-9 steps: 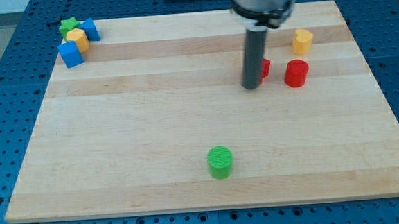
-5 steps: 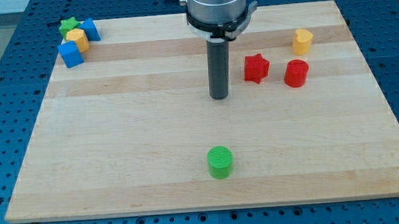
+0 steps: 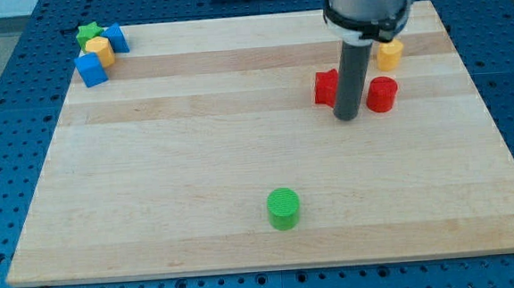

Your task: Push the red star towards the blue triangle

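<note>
The red star [image 3: 326, 87] lies on the wooden board [image 3: 196, 174] right of centre near the view's top, its right side hidden behind my rod. My tip [image 3: 347, 117] rests just right of and slightly below the star, between it and the red cylinder [image 3: 381, 94]. The blue triangle [image 3: 116, 38] sits far off in the board's top left corner, in a cluster with a green star [image 3: 88, 33], a yellow block [image 3: 99, 52] and a blue cube [image 3: 92, 70].
A yellow block [image 3: 389, 54] stands above the red cylinder, partly behind the arm. A green cylinder [image 3: 284, 207] sits near the bottom centre. The board's edges are all in view.
My tip went left, away from the red star, then swung back right past it and now stands between the star and the red cylinder. The blocks have not visibly moved.
</note>
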`<state>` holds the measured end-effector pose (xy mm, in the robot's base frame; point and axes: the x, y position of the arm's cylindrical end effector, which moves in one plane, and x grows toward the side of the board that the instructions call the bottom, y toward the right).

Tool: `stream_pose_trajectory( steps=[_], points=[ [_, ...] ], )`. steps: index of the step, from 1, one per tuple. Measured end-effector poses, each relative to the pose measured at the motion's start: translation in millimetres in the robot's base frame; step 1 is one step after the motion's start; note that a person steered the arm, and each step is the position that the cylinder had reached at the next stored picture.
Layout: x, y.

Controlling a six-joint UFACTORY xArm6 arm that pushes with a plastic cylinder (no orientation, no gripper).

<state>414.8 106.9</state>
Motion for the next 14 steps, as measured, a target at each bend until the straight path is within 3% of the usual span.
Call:
stream_pose_trajectory(
  steps=[2, 5, 6, 8, 11, 12, 14],
  points=[
    [-50, -20],
    [-118, -138],
    [-107, -132],
    [-123, -126],
    [-149, -247],
    [-146, -253],
    [-132, -192]
  ],
)
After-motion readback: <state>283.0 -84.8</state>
